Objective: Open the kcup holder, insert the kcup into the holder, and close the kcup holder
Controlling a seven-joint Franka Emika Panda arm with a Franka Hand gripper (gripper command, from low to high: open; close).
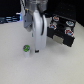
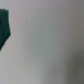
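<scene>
Risk comes first in the exterior view: the kcup (image 1: 26, 48) sits on the pale surface (image 1: 55, 67), just beside the lower end of the white arm (image 1: 37, 27), while the kcup holder (image 1: 61, 29) stands apart toward the exterior view's right, and whether its drawer is open I cannot tell. If the pod gets lifted before the drawer is pulled out, there may be nowhere to put it; and a small round pod could roll or tip if the hand (image 1: 37, 49) brushes it off centre. The hand's tip is blurred against the surface, so I cannot tell whether it is spread or pressed together. Dark clutter lines the far edge behind the arm, too blurred to name. The arm itself stands between pod and holder

Wrist view shows almost only bare grey surface, with a dark green-black shape (image 2: 4, 27) at one edge, unidentifiable; no fingers are visible here
</scene>
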